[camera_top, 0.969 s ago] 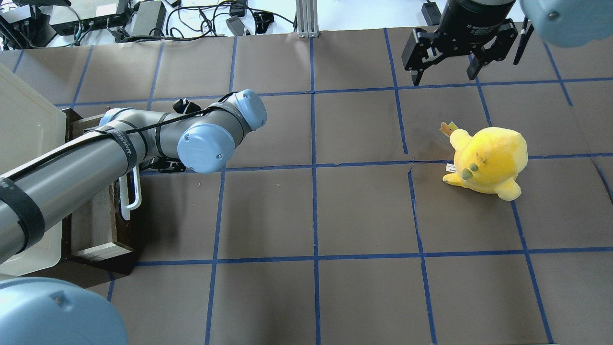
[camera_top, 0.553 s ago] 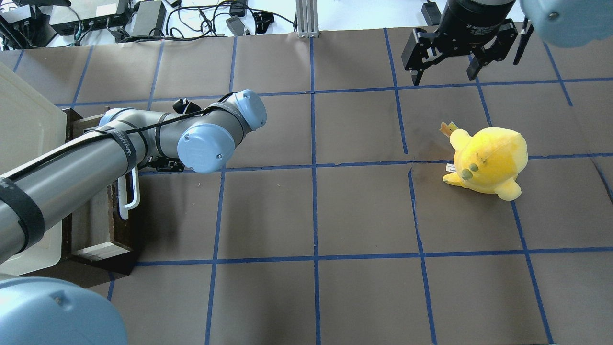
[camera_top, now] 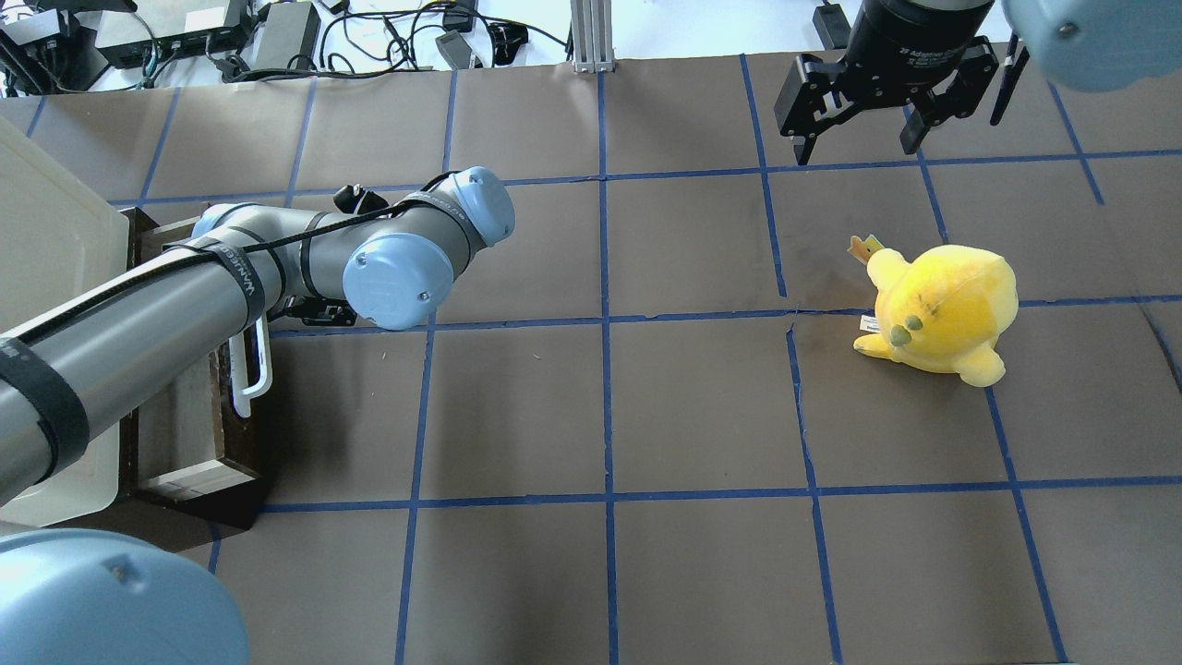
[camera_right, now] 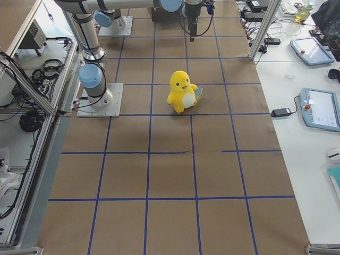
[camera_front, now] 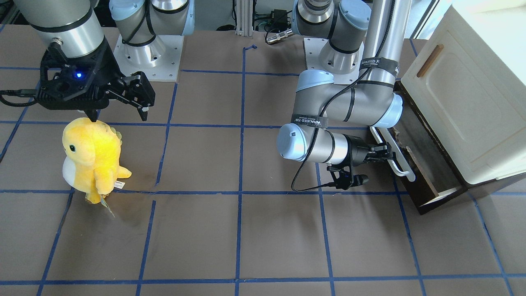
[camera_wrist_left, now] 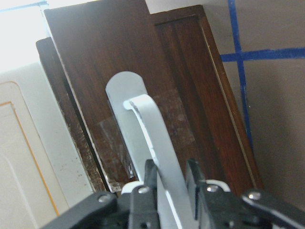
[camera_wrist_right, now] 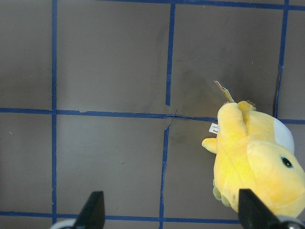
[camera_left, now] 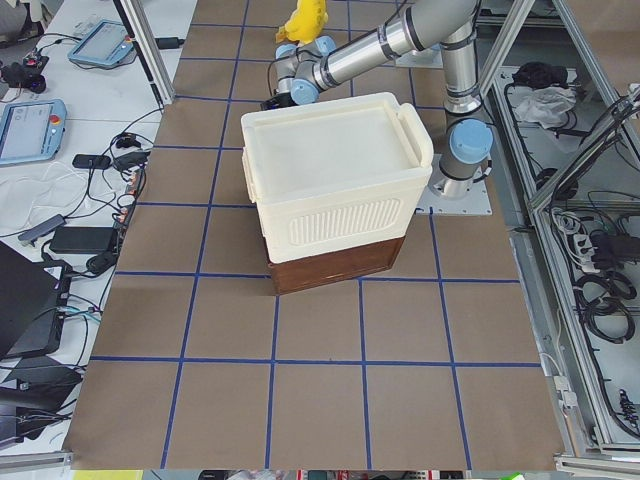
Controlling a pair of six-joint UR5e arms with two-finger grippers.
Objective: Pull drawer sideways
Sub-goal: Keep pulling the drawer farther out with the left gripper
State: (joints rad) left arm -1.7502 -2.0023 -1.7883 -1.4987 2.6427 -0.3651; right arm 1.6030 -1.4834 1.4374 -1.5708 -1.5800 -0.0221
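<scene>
The dark brown drawer [camera_top: 242, 462] stands partly pulled out from under the cream cabinet [camera_top: 46, 259] at the table's left end. Its greyish floor and pale side show from overhead. My left gripper [camera_front: 386, 155] is shut on the drawer's white bar handle [camera_front: 397, 164]. In the left wrist view the two fingers [camera_wrist_left: 150, 183] clamp the handle [camera_wrist_left: 147, 124] against the dark drawer front [camera_wrist_left: 109, 62]. From overhead my left arm hides that gripper, and only the handle [camera_top: 251, 374] shows. My right gripper [camera_top: 854, 152] is open and empty above the far right of the table.
A yellow plush toy [camera_top: 942, 309] stands on the right half of the table, below my right gripper [camera_front: 119, 117] and at the lower right of its wrist view [camera_wrist_right: 257, 162]. The cabinet's cream door has a small brown handle [camera_front: 429, 61]. Cables and boxes lie beyond the far edge.
My left wrist and elbow have shifted slightly, still gripping the handle. The drawer has barely moved. The right arm and the plush toy have not moved.
</scene>
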